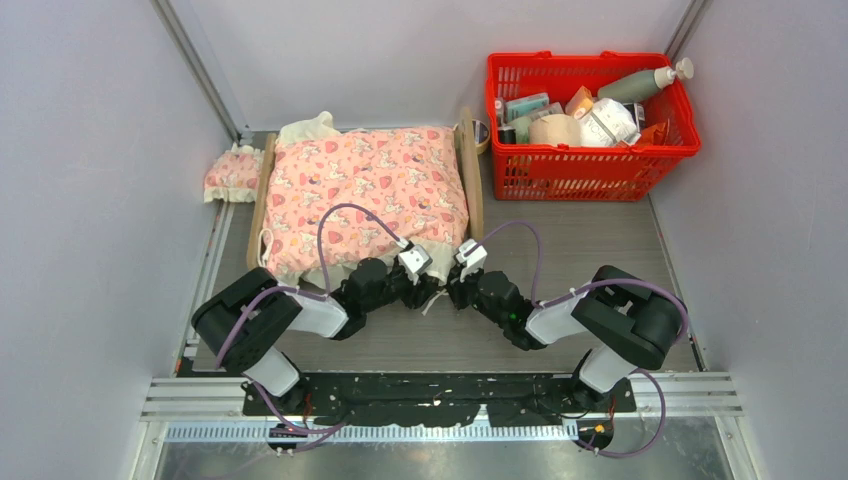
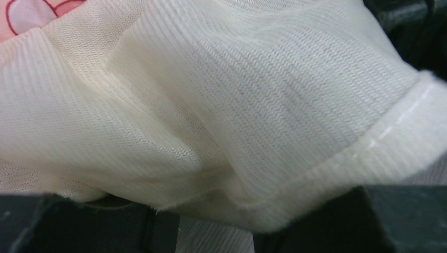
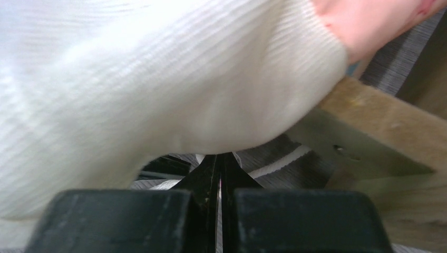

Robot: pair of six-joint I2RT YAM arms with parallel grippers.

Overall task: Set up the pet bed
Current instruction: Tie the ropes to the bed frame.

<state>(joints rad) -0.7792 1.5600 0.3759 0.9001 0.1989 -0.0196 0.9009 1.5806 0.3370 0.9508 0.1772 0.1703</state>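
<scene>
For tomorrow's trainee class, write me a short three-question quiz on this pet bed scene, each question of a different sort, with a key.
1. True or false: the blanket lies spread over the pet bed.
2. The red basket stands: A) far right, B) far left, C) between the arms.
3. Is the right pincer open or shut?
Key: 1 true; 2 A; 3 shut.

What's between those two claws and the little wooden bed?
The pink blanket covers the pet bed, and its cream frill hangs over the near end, directly in front of the left gripper and the right gripper.
</scene>
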